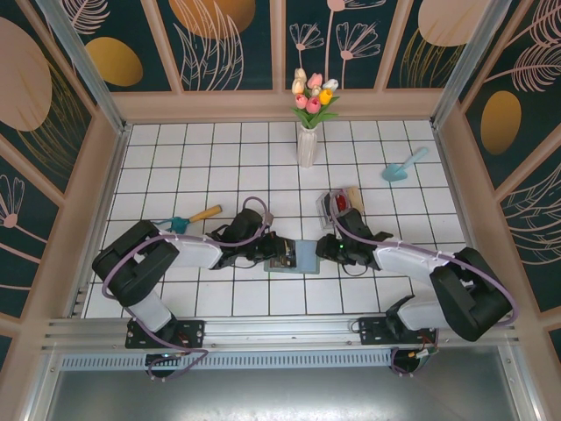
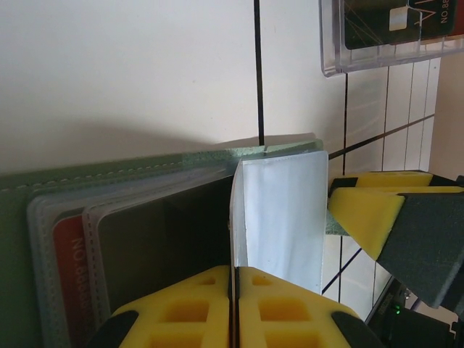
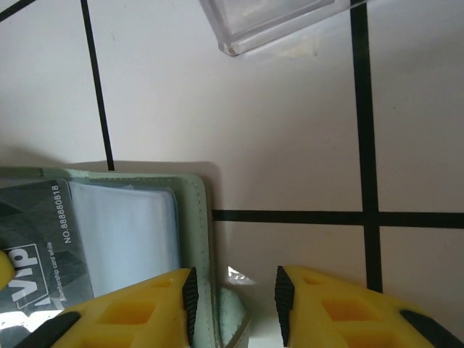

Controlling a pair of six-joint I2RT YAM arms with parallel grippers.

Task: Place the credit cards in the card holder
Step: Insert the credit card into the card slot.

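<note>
Grey-green folding card holder [image 1: 302,257] is lying open on the white tiled table [image 1: 210,158], left fingers [image 2: 181,312] pinching its clear plastic sleeve [image 2: 279,217] upright, right fingers [image 3: 145,312] spread astride its cover edge, so any upward pull is risking dragging the holder.

The overhead camera looks down from behind; both wrist cameras peer closely at the shared card holder [image 1: 305,256].
</note>
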